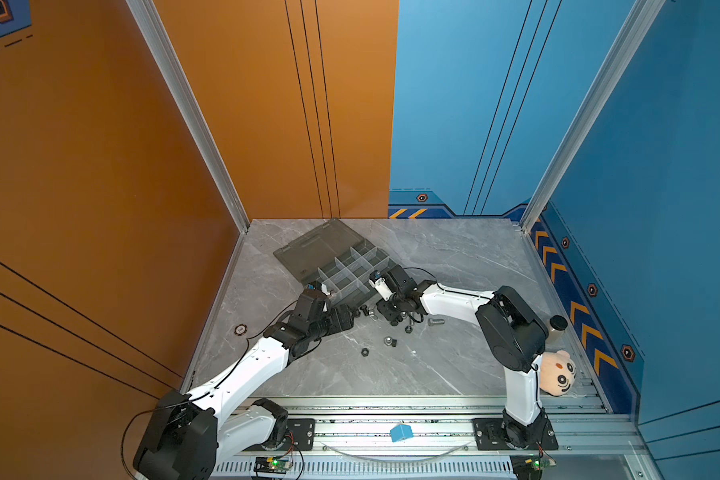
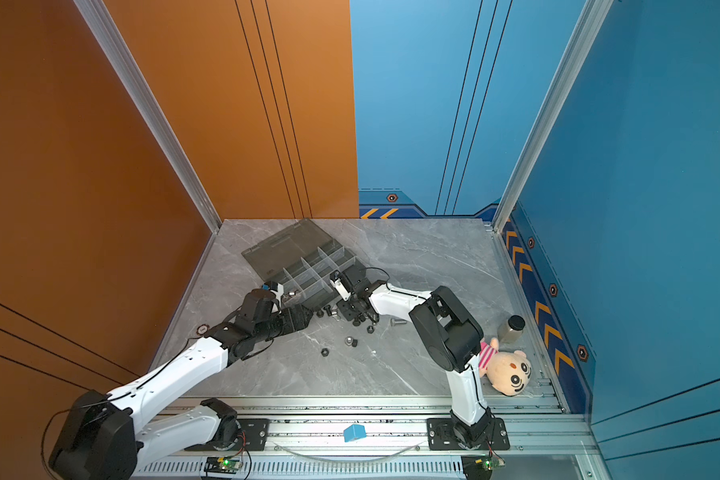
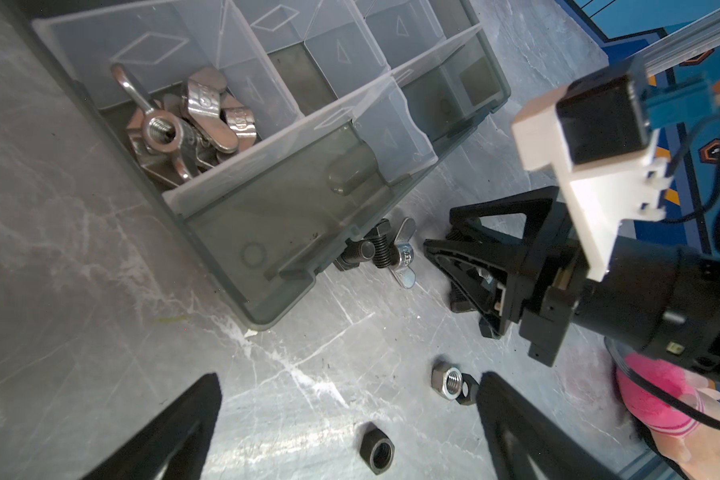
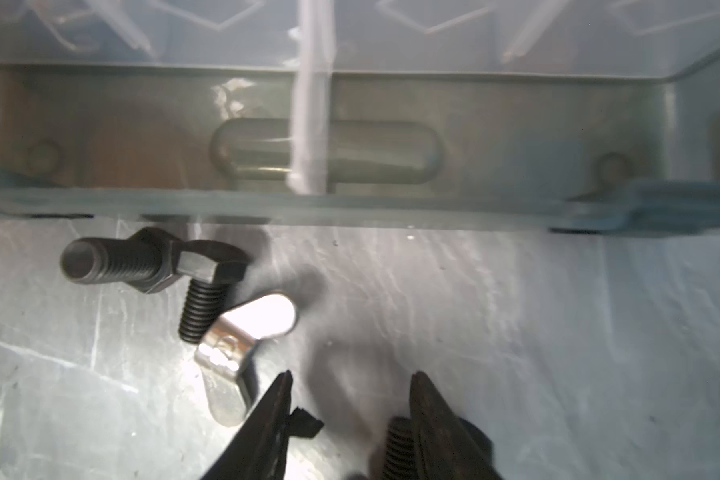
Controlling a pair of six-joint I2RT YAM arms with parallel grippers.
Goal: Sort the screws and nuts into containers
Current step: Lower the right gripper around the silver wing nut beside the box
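Left fingers (image 3: pixel 175 428) are spread wide and hold nothing. They hang still by a corner of the box, to the left of a silver nut (image 3: pixel 445 380) and a black nut (image 3: pixel 377 451) on the worktop (image 3: pixel 80 291). The right fingers (image 4: pixel 275 415) are half apart, down low by the box (image 4: pixel 350 203). Their tips pinch nothing, and a black screw (image 4: pixel 395 449) lies against one. Two more black screws (image 4: pixel 117 262) and a wing nut (image 4: pixel 246 336) lie beside the box. Shiny wing nuts (image 3: pixel 192 120) sit in a corner compartment.
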